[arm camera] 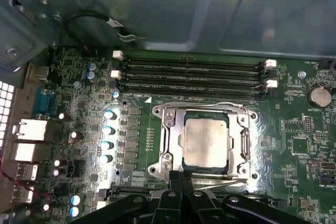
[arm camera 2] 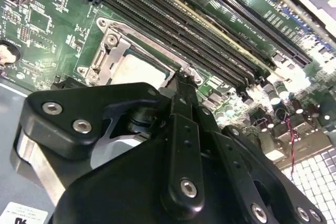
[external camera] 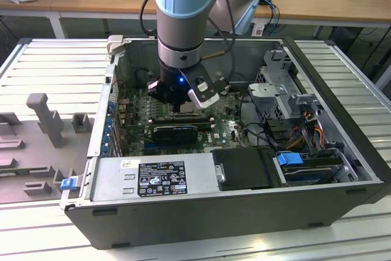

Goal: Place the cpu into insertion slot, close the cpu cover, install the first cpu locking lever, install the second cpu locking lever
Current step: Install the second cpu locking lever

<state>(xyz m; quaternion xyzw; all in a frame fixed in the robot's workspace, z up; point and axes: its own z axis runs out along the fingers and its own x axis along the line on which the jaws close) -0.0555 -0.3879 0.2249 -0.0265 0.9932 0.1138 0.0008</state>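
The cpu (arm camera: 206, 141), a pale silvery square, lies flat in the insertion slot (arm camera: 206, 170). The cpu cover (arm camera: 169, 140), a metal frame, is down around it. A thin wire lever (arm camera: 210, 104) runs along the socket's side by the memory slots. A second wire lever (arm camera: 223, 183) runs along the opposite side, next to my fingertips. My gripper (arm camera: 181, 179) is shut, its tips touching that edge of the socket. The second wrist view has the gripper (arm camera 2: 181, 85) at the socket's rim beside the cpu (arm camera 2: 139, 69). In the exterior view my gripper (external camera: 183, 103) reaches down into the open computer case.
Long black memory slots (arm camera: 194, 74) lie beside the socket. A black expansion card (external camera: 177, 131) stands on the board's near side, with the power supply (external camera: 153, 175) in front. A drive cage (external camera: 287, 90) and cables crowd the exterior view's right. Grey fixtures (external camera: 43, 120) stand outside the case.
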